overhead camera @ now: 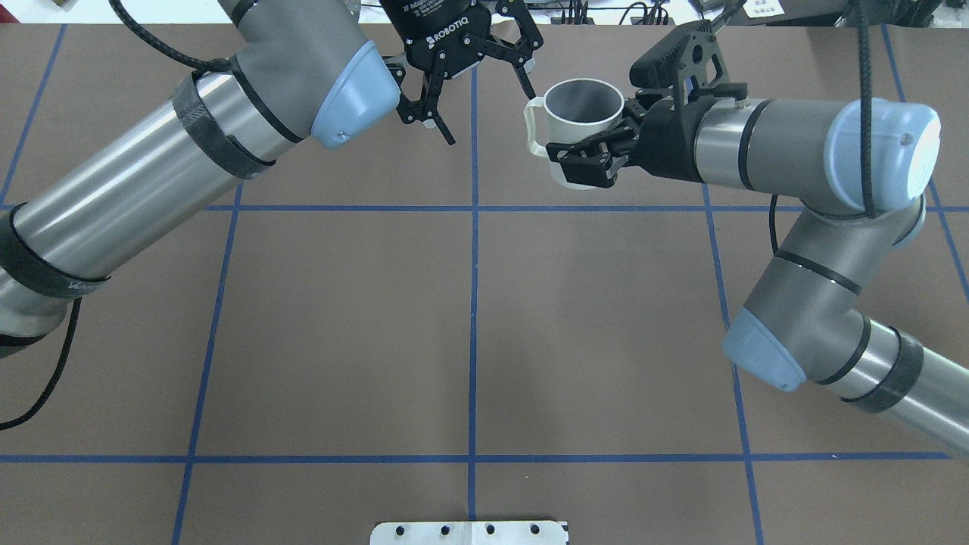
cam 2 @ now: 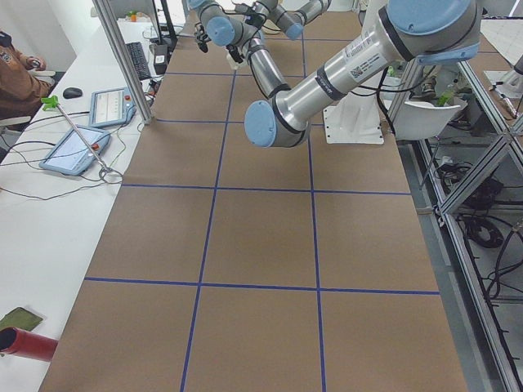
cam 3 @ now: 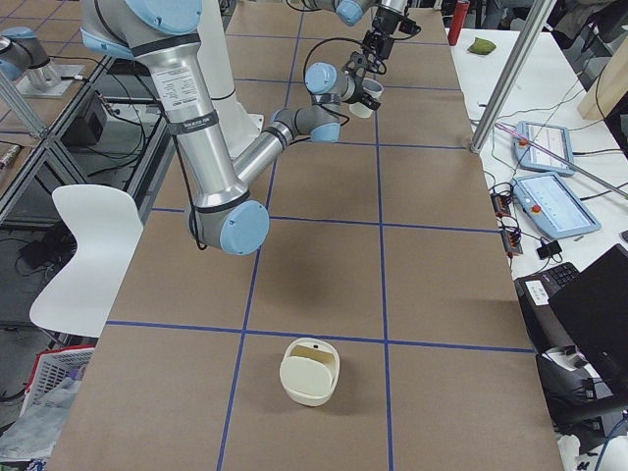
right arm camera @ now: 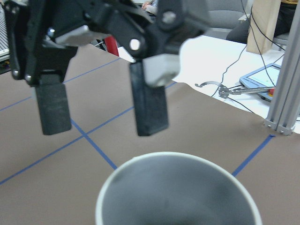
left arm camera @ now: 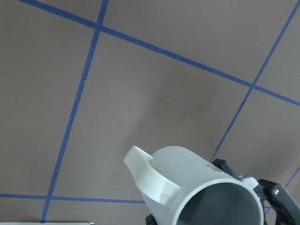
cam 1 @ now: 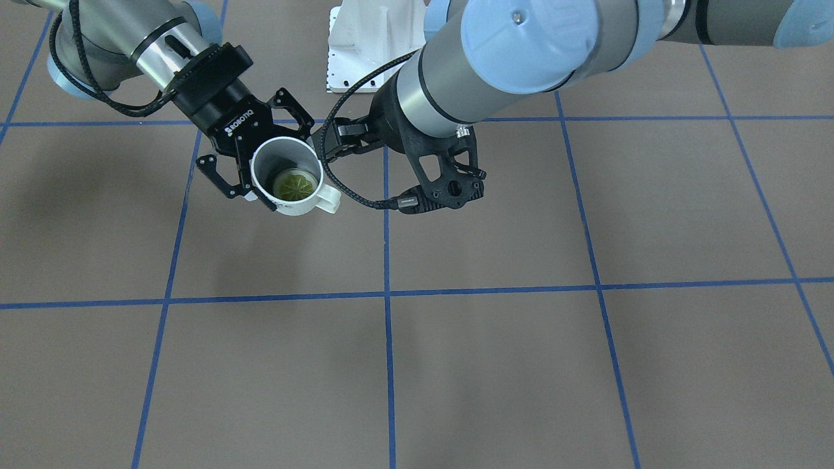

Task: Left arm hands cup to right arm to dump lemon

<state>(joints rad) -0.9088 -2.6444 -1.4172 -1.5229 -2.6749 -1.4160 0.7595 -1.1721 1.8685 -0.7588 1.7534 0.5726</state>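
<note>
Lemon (cam 1: 293,184) lies in the bottom of the cup (cam 1: 294,208). Cup upright, mouth up, held above the table (cam 1: 495,365), handle toward left gripper (overhead camera: 488,113). Right gripper (cam 1: 283,166) clamped across the cup body. Left gripper spread wide, holding nothing, just beside the handle

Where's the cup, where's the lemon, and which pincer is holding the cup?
cup (overhead camera: 581,106): overhead view, on its grey inside.
lemon (cam 1: 294,185): front-facing view, middle of the piece.
right pincer (cam 1: 290,170): front-facing view, midway between its fingertips, around the cup.
</note>
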